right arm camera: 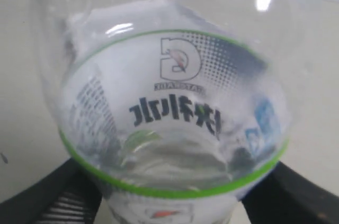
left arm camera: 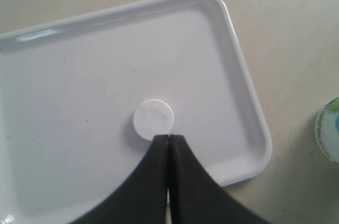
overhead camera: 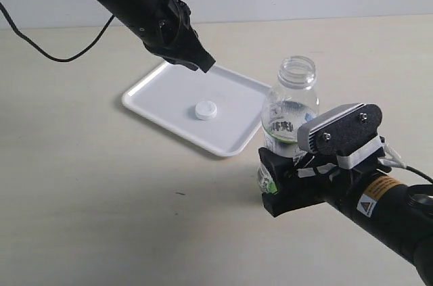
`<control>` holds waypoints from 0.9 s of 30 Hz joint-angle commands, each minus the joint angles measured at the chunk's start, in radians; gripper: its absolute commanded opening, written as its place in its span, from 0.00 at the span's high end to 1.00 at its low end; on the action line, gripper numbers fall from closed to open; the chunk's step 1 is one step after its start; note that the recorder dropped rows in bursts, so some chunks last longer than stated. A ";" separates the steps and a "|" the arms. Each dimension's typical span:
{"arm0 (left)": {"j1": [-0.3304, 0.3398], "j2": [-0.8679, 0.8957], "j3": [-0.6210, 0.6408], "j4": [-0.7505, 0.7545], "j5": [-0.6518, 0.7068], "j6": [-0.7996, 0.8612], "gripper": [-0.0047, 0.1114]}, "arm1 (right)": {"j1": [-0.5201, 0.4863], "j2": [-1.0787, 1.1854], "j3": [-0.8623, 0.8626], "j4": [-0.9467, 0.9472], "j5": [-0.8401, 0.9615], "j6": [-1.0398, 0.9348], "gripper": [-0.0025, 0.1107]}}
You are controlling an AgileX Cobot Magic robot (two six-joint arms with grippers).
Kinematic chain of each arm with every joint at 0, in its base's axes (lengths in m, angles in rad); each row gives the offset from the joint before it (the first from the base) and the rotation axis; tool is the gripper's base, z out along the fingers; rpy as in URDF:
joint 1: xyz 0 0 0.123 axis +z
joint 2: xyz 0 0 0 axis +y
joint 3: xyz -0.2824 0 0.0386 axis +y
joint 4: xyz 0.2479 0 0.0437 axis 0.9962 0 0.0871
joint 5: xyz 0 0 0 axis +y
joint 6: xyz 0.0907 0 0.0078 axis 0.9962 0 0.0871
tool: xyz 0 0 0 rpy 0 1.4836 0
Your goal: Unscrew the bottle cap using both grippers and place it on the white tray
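Observation:
The bottle cap point(overhead camera: 206, 110) point(left arm camera: 153, 119), small, round and white, lies flat near the middle of the white tray point(overhead camera: 162, 93) point(left arm camera: 79, 75). My left gripper point(overhead camera: 205, 66) point(left arm camera: 168, 138), all black with pointed fingers, hangs well above the tray beside the cap, shut and holding nothing. The clear bottle point(overhead camera: 291, 103) point(right arm camera: 175, 107) stands upright on the table to the right of the tray, its neck uncapped. My right gripper point(overhead camera: 277, 181) point(right arm camera: 169, 203) is open around the bottle's lower, labelled part, with a black finger at each side.
The beige table point(overhead camera: 88, 184) runs on all around the tray. A black cable point(overhead camera: 40, 49) trails across the back left. The bottle's label edge point(left arm camera: 331, 128) shows just past the tray's corner in the left wrist view.

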 commanded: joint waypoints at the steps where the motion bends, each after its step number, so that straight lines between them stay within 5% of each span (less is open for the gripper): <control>1: 0.003 -0.015 0.007 -0.008 -0.006 -0.008 0.96 | -0.003 0.008 0.000 -0.019 0.052 0.026 0.32; 9: 0.003 -0.035 0.028 -0.031 -0.032 -0.005 0.96 | -0.003 -0.016 0.000 -0.007 0.107 0.048 0.28; 27: 0.009 -0.436 0.522 -0.123 -0.598 -0.004 0.96 | -0.003 -0.388 0.028 -0.003 0.653 0.048 0.29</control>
